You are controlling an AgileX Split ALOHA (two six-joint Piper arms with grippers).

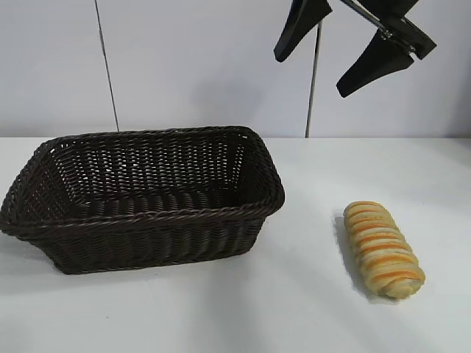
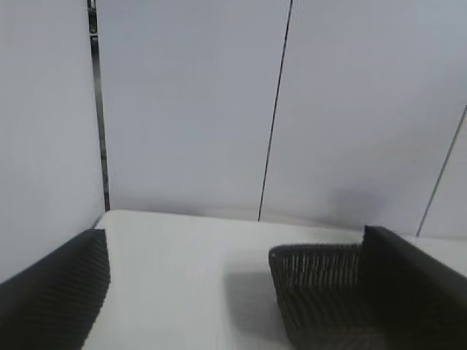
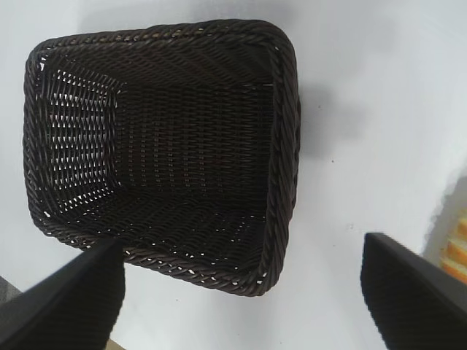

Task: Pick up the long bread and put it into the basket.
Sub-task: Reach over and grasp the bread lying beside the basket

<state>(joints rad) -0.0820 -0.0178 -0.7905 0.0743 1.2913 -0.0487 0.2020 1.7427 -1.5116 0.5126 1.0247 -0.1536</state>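
Now the right hand hangs high w/ fingers spread, empty, not yet above the long bread lying on the tabletop, well apart from the basket. Best: move over it, descend, straddle loaf crosswise mid-length. Left hand idle, released.

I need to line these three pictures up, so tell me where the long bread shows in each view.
Exterior view: the long bread lies on the table at lower right, apart from the basket.
Left wrist view: not in it.
Right wrist view: only a sliver at the right edge.
Shared landmark: the basket.
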